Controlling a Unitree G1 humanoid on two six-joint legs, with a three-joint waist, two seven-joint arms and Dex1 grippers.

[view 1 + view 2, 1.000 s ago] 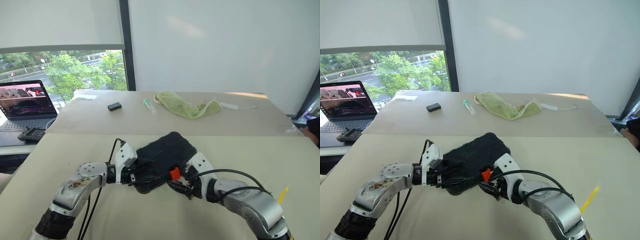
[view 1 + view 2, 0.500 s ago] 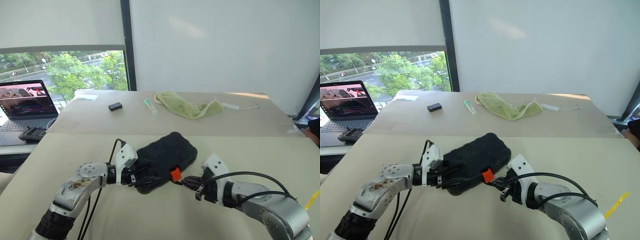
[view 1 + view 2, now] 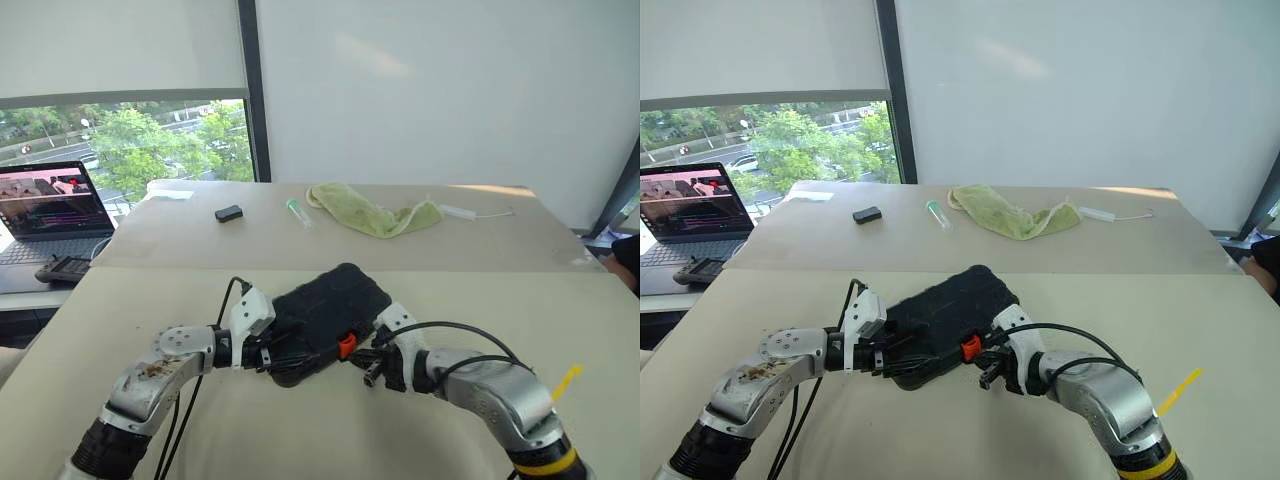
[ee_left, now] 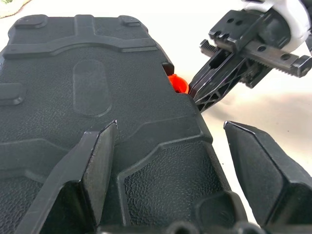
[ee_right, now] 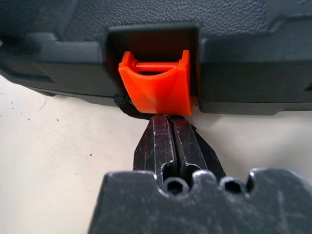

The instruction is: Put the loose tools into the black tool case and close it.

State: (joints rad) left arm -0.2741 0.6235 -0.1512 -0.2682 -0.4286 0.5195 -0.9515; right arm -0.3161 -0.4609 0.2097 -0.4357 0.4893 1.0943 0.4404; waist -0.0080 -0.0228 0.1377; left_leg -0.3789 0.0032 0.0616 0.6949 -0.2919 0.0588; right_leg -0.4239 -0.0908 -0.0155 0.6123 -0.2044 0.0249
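Observation:
The black tool case (image 3: 330, 300) lies closed on the near table, its orange latch (image 3: 347, 346) on the front edge. Its lid is down, so the loose tools are hidden. My left gripper (image 4: 170, 127) is open over the case's left end: one finger rests on the textured lid (image 4: 87, 92), the other hangs past the edge. My right gripper (image 5: 170, 119) is shut with nothing held. Its joined tips sit just below the orange latch (image 5: 157, 87), touching or nearly touching it.
On the far table lie a green cloth (image 3: 375, 215), a small black box (image 3: 229, 212), a small clear tube (image 3: 296, 210) and a white-handled tool with a thin shaft. A laptop (image 3: 45, 205) stands at the left. A yellow strip (image 3: 565, 380) lies at the near right.
My right gripper has shut. It drew back to the right of the latch, then came in again with closed tips at the latch. The left gripper and the case stayed put.

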